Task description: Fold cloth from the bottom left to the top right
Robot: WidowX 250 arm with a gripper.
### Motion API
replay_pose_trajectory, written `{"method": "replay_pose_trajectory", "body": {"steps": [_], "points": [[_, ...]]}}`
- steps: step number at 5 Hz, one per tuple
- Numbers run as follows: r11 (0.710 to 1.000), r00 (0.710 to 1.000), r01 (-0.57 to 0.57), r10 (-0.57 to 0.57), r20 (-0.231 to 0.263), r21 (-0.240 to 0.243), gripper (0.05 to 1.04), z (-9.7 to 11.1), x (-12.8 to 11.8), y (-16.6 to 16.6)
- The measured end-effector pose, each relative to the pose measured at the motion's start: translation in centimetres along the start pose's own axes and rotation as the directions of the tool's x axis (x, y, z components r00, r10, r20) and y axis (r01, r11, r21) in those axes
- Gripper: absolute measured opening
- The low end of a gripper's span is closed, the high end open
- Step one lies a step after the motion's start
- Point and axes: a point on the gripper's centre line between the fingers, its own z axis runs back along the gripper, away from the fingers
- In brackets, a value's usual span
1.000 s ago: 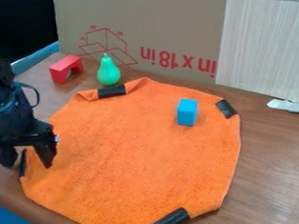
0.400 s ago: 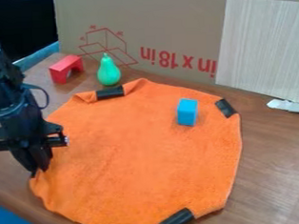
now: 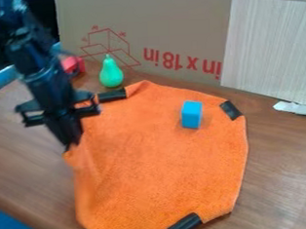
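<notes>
The gripper (image 3: 71,144) is at the left of the camera view, shut on the left corner of the orange cloth (image 3: 158,160). That corner is lifted, and the cloth's left side hangs from it in a slope. The rest lies flat on the table, with black patches at its upper left, upper right and bottom corners. A blue block (image 3: 191,114) rests on the cloth's upper right part.
A green pear-shaped toy (image 3: 111,72) stands behind the cloth. Partly behind the arm is a red arch block (image 3: 72,65). A cardboard panel (image 3: 169,18) borders the back of the wooden table (image 3: 283,177), with a white scrap (image 3: 297,108) at right.
Fingers closed on the cloth's left corner, and the gripper moved right and up the view with it. The cloth's left edge has come inward; the blue block has stayed put.
</notes>
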Motion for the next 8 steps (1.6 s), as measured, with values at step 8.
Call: {"method": "replay_pose_trajectory", "body": {"steps": [8], "points": [[0.989,0.992,-0.123,0.12,-0.032,-0.079,0.063,-3.0,6.1,-14.7]]}}
